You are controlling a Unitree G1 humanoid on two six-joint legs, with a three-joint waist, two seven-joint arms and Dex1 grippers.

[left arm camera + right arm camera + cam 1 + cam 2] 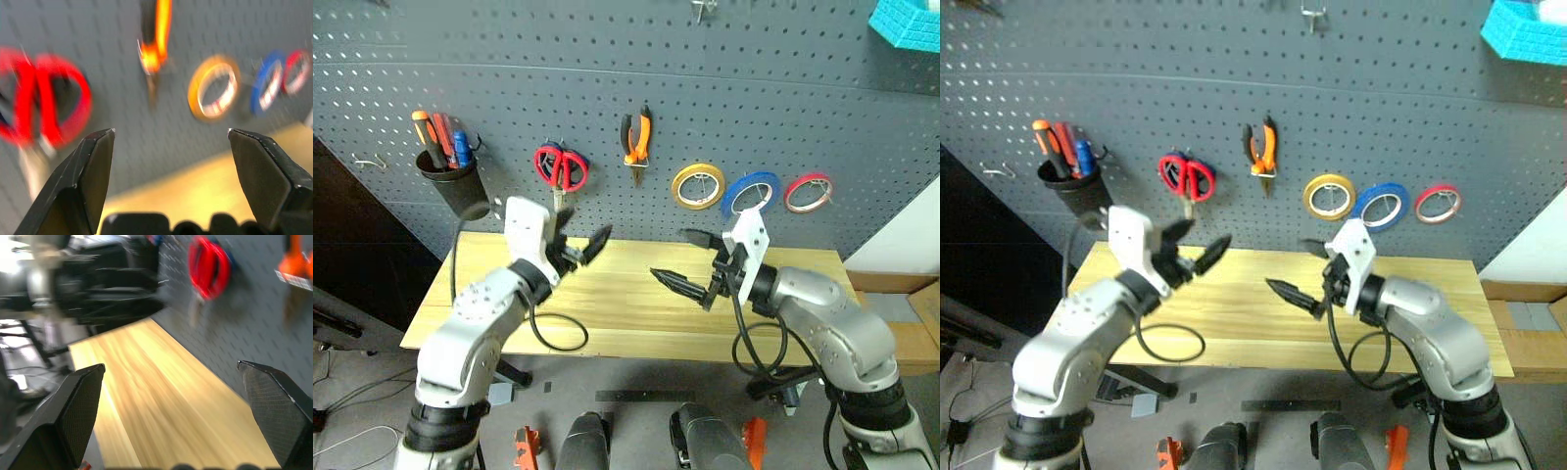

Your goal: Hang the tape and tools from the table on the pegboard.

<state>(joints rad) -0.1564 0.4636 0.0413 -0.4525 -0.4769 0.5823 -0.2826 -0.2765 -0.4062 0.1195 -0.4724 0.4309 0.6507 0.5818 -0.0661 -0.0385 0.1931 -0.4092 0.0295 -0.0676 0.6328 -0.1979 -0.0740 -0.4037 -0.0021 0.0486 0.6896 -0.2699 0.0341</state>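
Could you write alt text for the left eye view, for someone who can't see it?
Two robot arms hover with open end effectors, left and right, over a wooden table. On the pegboard behind hang red scissors, pliers and yellow, blue and red tape.

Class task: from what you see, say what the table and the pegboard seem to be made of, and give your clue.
The table: likely light wood or wood veneer with a smooth finish; pale grain lines run along its top. The pegboard: a dark grey matt panel with regular rows of small holes, possibly painted metal or hardboard; the look leaves that open.
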